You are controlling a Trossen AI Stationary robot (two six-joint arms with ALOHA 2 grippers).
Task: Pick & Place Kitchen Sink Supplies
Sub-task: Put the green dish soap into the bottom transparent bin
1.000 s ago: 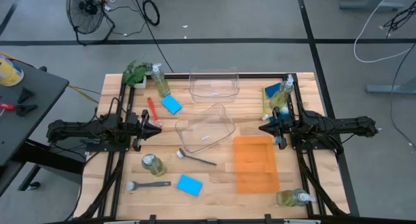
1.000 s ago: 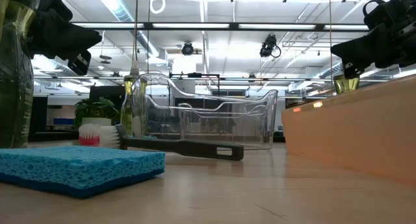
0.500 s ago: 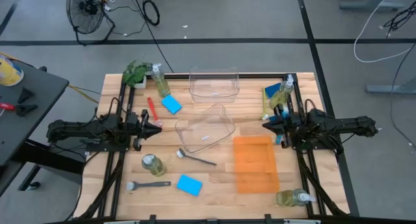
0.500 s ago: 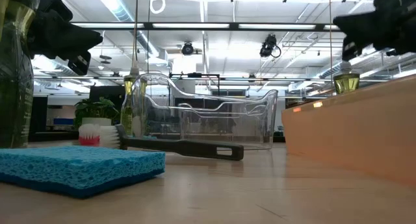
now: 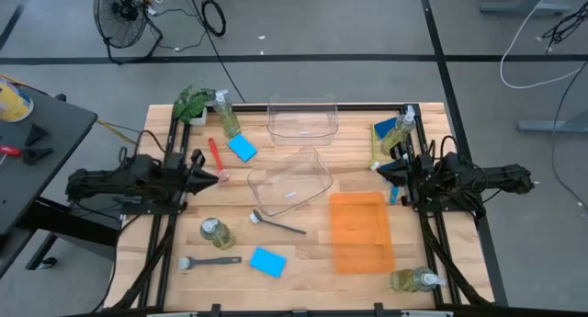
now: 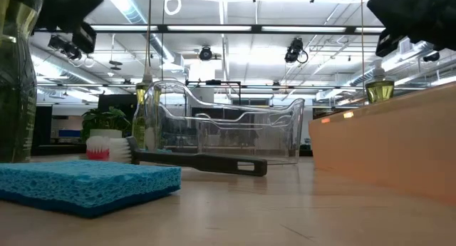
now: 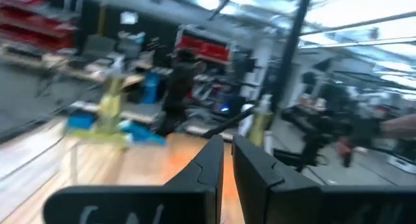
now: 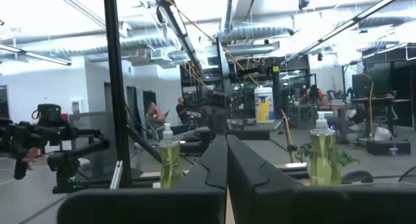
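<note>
Pump bottles (image 5: 218, 232): small, clear, yellow-green liquid; spread over table corners. Sponges (image 5: 267, 261): flat, bright blue; near-left and far-left. Brushes (image 5: 278, 225): slim, long-handled; centre-left. Left gripper (image 5: 220, 177): nearly closed, empty, left side. Right gripper (image 5: 375, 167): closed, empty, right side.

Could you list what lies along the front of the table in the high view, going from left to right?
Dark grey dish brush → blue sponge → orange tray → pump bottle.
</note>
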